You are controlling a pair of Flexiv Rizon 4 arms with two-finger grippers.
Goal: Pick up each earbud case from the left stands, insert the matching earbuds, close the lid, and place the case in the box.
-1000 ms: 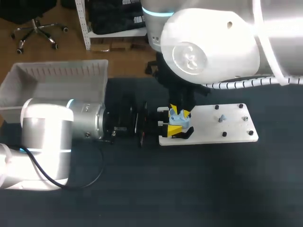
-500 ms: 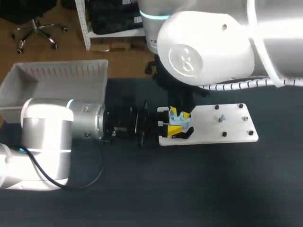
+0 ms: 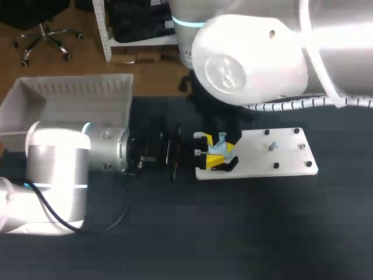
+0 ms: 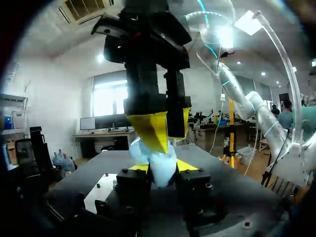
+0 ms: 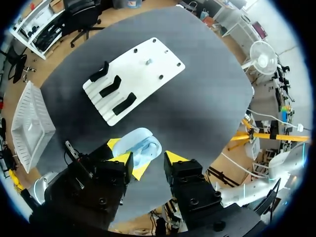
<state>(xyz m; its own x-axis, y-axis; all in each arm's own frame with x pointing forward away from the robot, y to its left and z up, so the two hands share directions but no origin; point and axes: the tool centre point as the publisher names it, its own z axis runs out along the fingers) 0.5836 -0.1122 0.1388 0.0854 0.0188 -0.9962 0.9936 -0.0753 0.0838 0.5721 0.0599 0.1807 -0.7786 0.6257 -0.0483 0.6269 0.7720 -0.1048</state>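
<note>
- Left gripper (image 3: pixel 213 158) squeezes the blue case (image 5: pixel 140 145), middle of the frame.
- Right gripper (image 5: pixel 149 159), fingers apart, sits right above it.
- Next, I think: open it wider, then go to the earbud on the white board.

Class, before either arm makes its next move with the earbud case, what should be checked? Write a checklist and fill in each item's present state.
1. Left end effector shut on the earbud case, a finger on each side: ok.
2. Right end effector open, with a gap showing between one finger and the case: ok.
3. Case lid open, ready for the earbuds: cannot tell.
4. Earbuds already inside the case: cannot tell.
5. Black stands on the white board hold no other case: ok.
6. Box in place beside the left arm: ok.
</note>
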